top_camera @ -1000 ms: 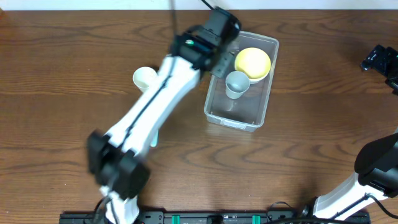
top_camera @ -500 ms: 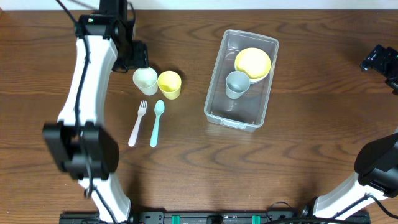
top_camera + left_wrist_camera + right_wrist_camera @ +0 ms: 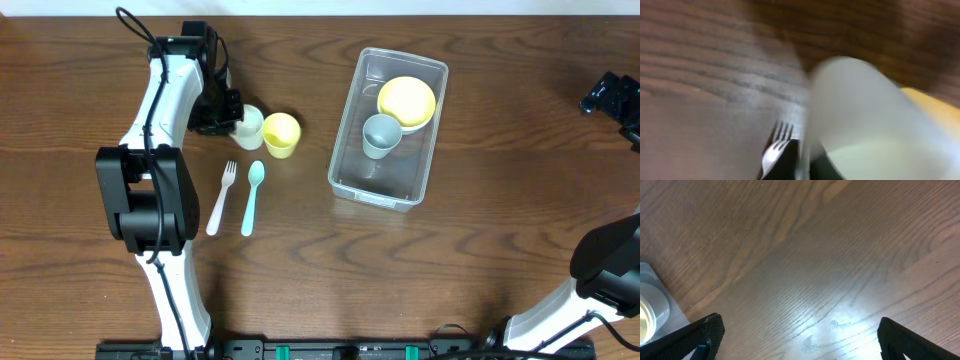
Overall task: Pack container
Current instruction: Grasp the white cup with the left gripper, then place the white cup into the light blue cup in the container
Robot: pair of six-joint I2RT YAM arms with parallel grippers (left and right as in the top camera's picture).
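Observation:
The clear container (image 3: 352, 184) stands right of centre, holding a yellow bowl (image 3: 406, 102) and a grey cup (image 3: 381, 135). To its left, a white cup (image 3: 250, 126) touches a yellow cup (image 3: 281, 135). My left gripper (image 3: 228, 118) is at the white cup's left side, shut on its rim. In the left wrist view the white cup (image 3: 865, 115) fills the right half, its wall pinched in my left gripper (image 3: 802, 161). My right gripper (image 3: 610, 95) hangs open at the far right over bare wood, seen in its wrist view (image 3: 805, 345) with nothing between the fingers.
A white fork (image 3: 220, 198) and a teal spoon (image 3: 251, 198) lie side by side below the two cups. The fork's tines (image 3: 776, 149) show just beside my left fingers. The container's corner (image 3: 647, 280) shows at the left edge of the right wrist view.
My left arm swung from the container to the cups at the left, then closed on the white cup. That cup has shifted right against the yellow cup. The right arm has not moved.

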